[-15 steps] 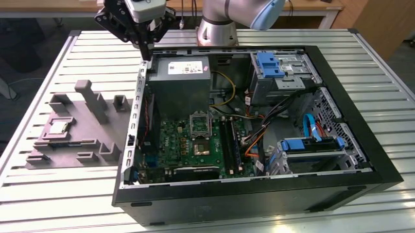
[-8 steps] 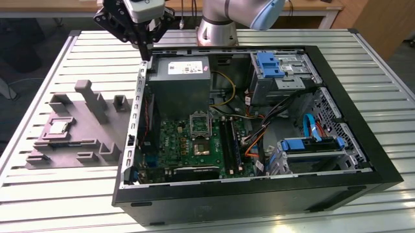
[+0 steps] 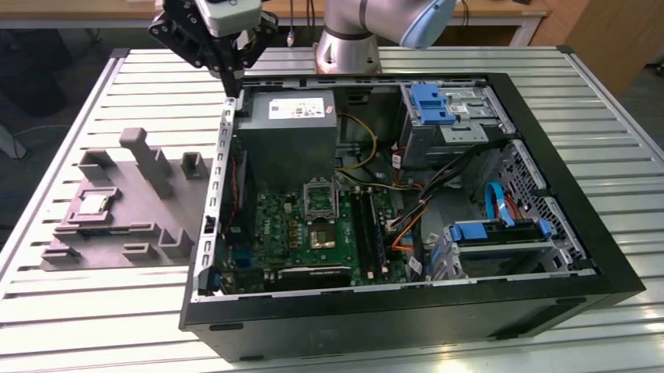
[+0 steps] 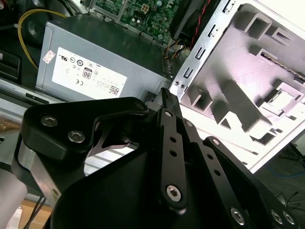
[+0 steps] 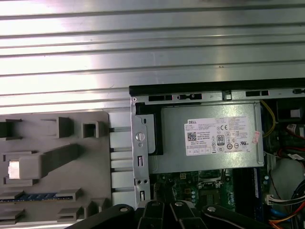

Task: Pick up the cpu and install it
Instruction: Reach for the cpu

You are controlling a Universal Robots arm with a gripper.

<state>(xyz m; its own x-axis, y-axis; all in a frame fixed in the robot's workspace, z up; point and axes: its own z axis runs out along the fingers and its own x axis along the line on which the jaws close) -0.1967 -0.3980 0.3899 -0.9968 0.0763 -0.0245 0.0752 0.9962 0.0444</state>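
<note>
Gripper (image 3: pixel 229 84) is hovering above the computer case (image 3: pixel 415 315) rim, fingers pressed together, gripping nothing. Cpu (image 3: pixel 93 203) is sitting in the grey fixture tray (image 3: pixel 114 233), 7 o'clock from the gripper in the exterior view.

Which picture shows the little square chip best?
The exterior view: the chip sits whole in its grey tray, silvery top and edges clear. In the first wrist view it is a glaring white patch; in the second wrist view, a pale square.
</note>
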